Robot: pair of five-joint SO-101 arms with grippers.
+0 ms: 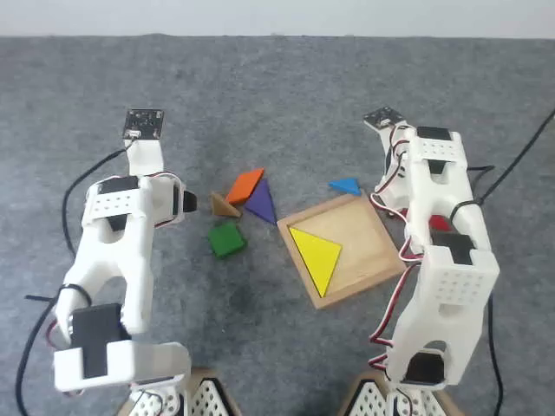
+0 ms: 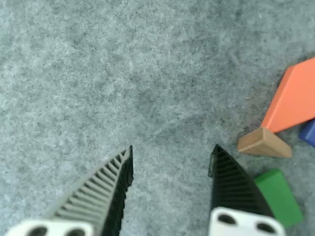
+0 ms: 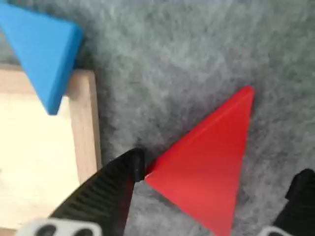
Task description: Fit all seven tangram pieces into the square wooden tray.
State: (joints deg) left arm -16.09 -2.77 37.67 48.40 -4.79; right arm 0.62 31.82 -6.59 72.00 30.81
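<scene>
I'm looking down on a grey felt mat (image 1: 286, 95) that covers the table, with a pale strip of wall (image 1: 277, 17) along the far edge. The wooden tray (image 1: 368, 234) sits cornerwise between the arms. The yellow triangle (image 1: 318, 254) lies in it, long side along the rim facing the left arm, square corner pointing to the middle. The blue triangle (image 1: 345, 185) lies just beyond the tray's far corner.

The orange piece (image 1: 244, 185), purple triangle (image 1: 260, 202), brown triangle (image 1: 225, 205) and green square (image 1: 226, 238) cluster left of the tray. My left claw (image 2: 172, 150) is spread open over bare mat. My right claw (image 3: 220, 169) is open astride the red triangle (image 3: 206, 182), which lies flat beside the tray with a sharp corner pointing away.
</scene>
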